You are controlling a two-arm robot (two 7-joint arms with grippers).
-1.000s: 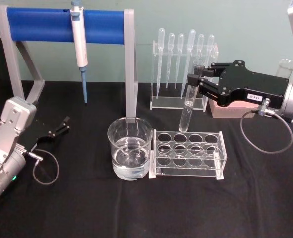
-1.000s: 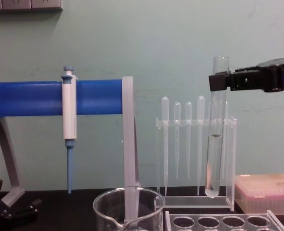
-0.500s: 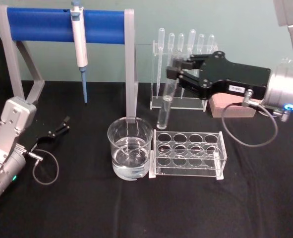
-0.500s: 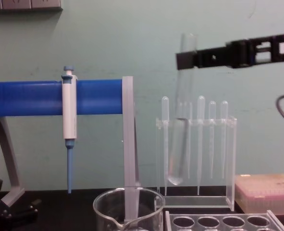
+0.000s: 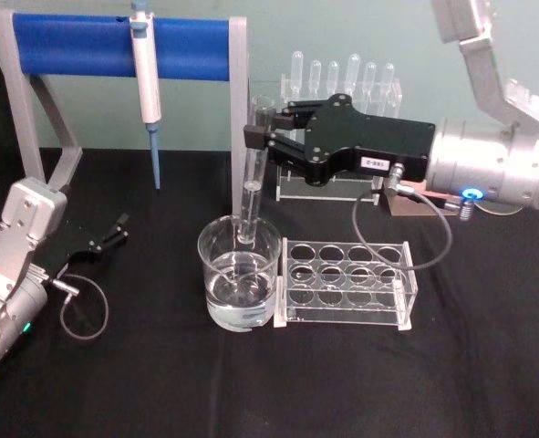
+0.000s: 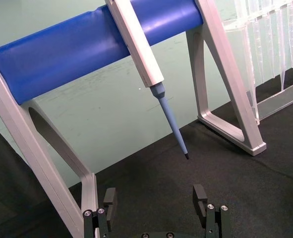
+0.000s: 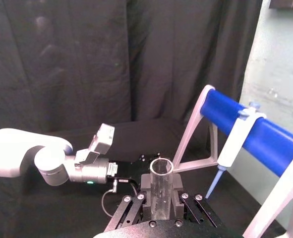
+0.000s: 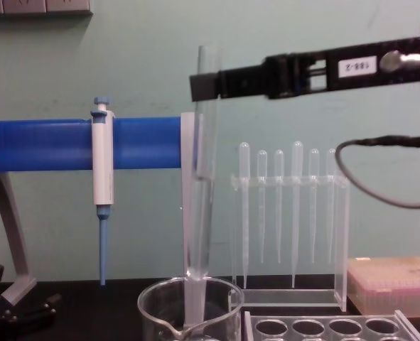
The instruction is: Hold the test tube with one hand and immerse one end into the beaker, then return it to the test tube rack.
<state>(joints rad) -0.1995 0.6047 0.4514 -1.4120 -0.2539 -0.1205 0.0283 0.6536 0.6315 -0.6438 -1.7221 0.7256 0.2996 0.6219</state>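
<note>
Alt text: A black-clothed table (image 5: 251,383), seen from a robot's head and chest cameras. The right gripper (image 5: 258,137) reaches in from the right side, high above the middle of the table. Its two black jaws are clenched on a clear glass test tube (image 5: 251,196), just below the tube's open rim. The tube hangs nearly upright with a slight lean. Its round bottom is at the mouth of a glass beaker (image 5: 219,301), which stands mid-table with water in its lower part (the spout points toward the robot). In the chest view the round end sits about level with the rim, above the water. A clear test tube rack (image 5: 342,315) stands just beside the beaker, on its right. The left gripper (image 5: 105,239) lies parked near the table's left edge, jaws apart and grasping nothing. The step in hand appears to be the dip. It would go best as a slow, straight descent down the beaker's centre, clear of the glass wall. It should stop once the round end is under water but short of the beaker floor, with a firm grip on the smooth glass.
</note>
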